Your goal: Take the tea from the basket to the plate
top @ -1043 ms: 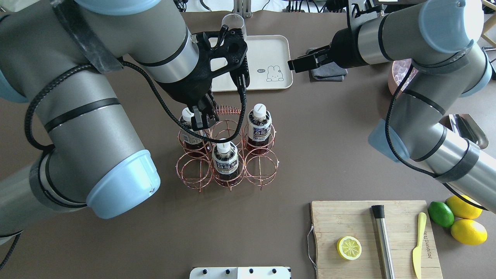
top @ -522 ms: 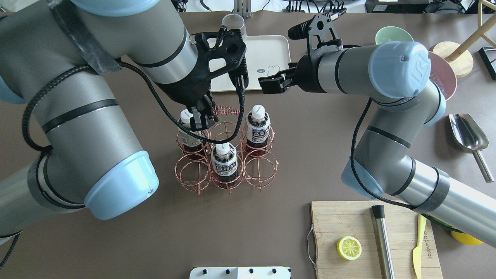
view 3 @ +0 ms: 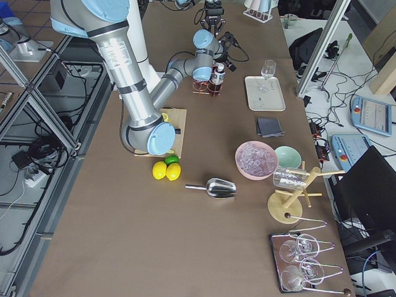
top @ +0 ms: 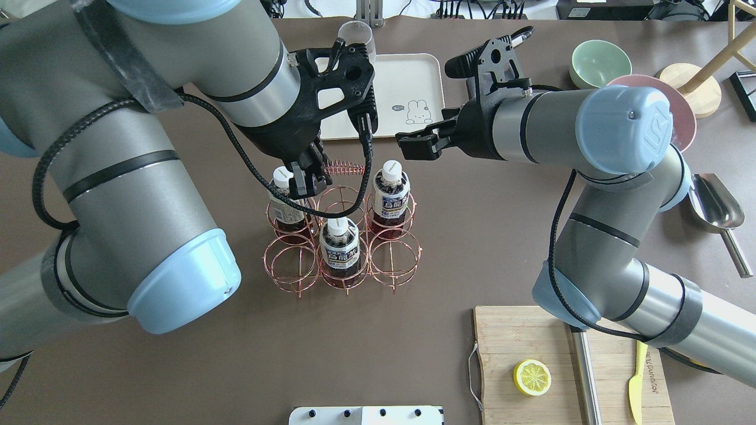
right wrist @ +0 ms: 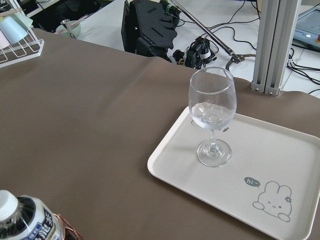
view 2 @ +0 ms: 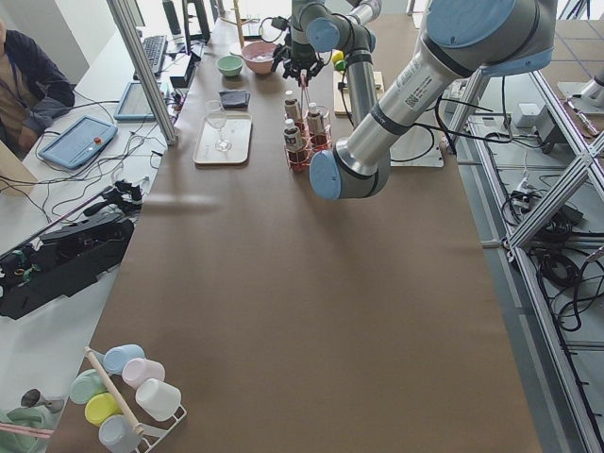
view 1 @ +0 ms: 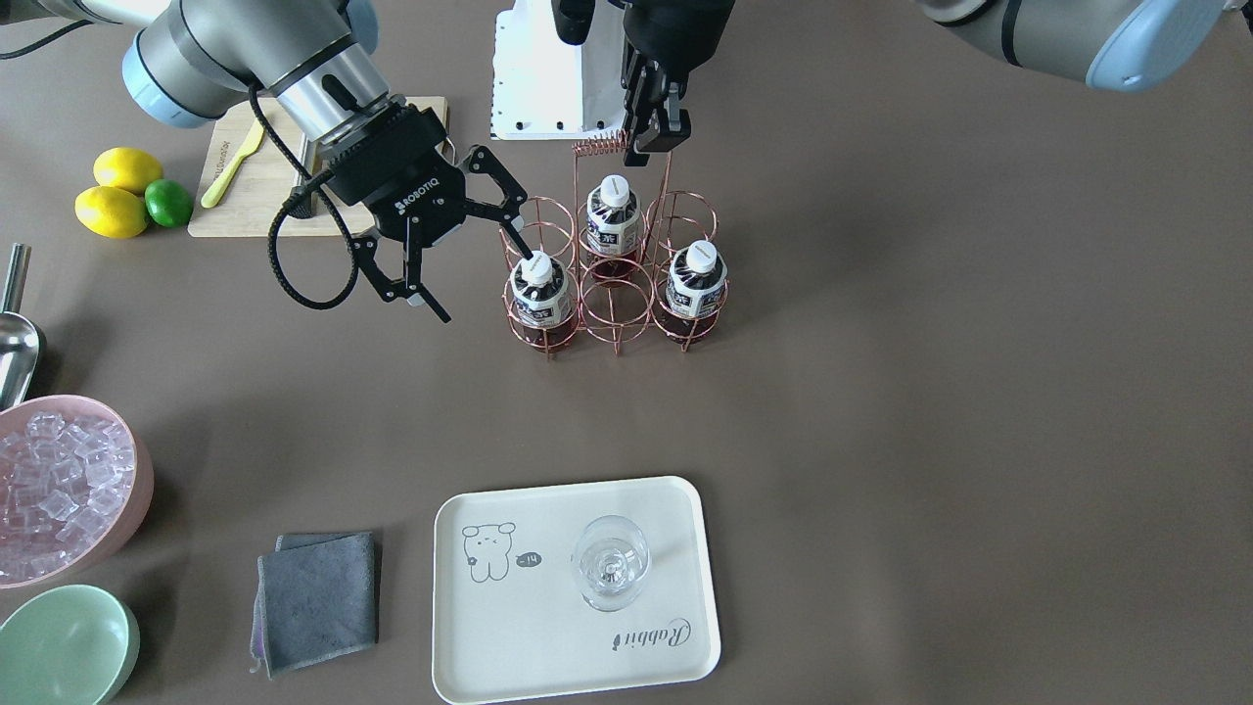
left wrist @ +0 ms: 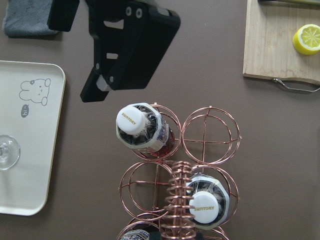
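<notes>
R gripper (view 1: 484, 287) wide open, one fingertip by cap of tea (view 1: 539, 297); L gripper (view 1: 654, 140) closed on basket (view 1: 599, 147) handle.

Clear stemmed glass (view 1: 610, 563) upright, folded grey cloth (view 1: 317, 599), pink bowl (view 1: 143, 487) of ice cubes (view 1: 54, 485) beside pale green bowl (view 1: 61, 646), metal scoop (view 1: 15, 343), wooden cutting board (top: 514, 336) with 1 lemon half (top: 532, 378) and yellow knife (top: 636, 383), 2 lemons (view 1: 111, 211) touching 1 lime (view 1: 168, 203)

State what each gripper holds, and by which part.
Left gripper pinches the basket by one end of its coiled handle; right gripper, open by a tea bottle, holds nothing.
</notes>
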Tool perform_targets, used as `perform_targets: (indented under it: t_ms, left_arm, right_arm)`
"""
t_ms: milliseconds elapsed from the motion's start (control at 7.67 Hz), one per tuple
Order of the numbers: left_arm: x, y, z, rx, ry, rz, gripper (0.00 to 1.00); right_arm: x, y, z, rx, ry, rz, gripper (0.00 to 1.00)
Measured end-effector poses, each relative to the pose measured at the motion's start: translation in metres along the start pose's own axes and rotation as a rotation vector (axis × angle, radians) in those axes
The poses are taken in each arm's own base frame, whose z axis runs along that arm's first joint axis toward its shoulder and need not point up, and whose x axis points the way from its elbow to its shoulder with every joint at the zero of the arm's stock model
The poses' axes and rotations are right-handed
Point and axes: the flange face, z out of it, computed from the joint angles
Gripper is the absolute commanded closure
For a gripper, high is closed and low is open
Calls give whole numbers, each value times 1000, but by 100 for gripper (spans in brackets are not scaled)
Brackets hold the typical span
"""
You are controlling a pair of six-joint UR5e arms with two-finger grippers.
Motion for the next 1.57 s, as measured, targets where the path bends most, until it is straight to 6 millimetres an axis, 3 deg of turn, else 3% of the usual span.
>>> perform_targets:
  t_ms: [1043, 1565]
  left_arm:
    - [0, 1, -1, 1, -1, 1, 100]
    - [1, 1, 0, 0, 1, 0, 100]
  right_arm:
    - [-66, 59, 31, -9, 31, -79, 0]
    - [-54, 50, 32, 3, 59, -137, 2]
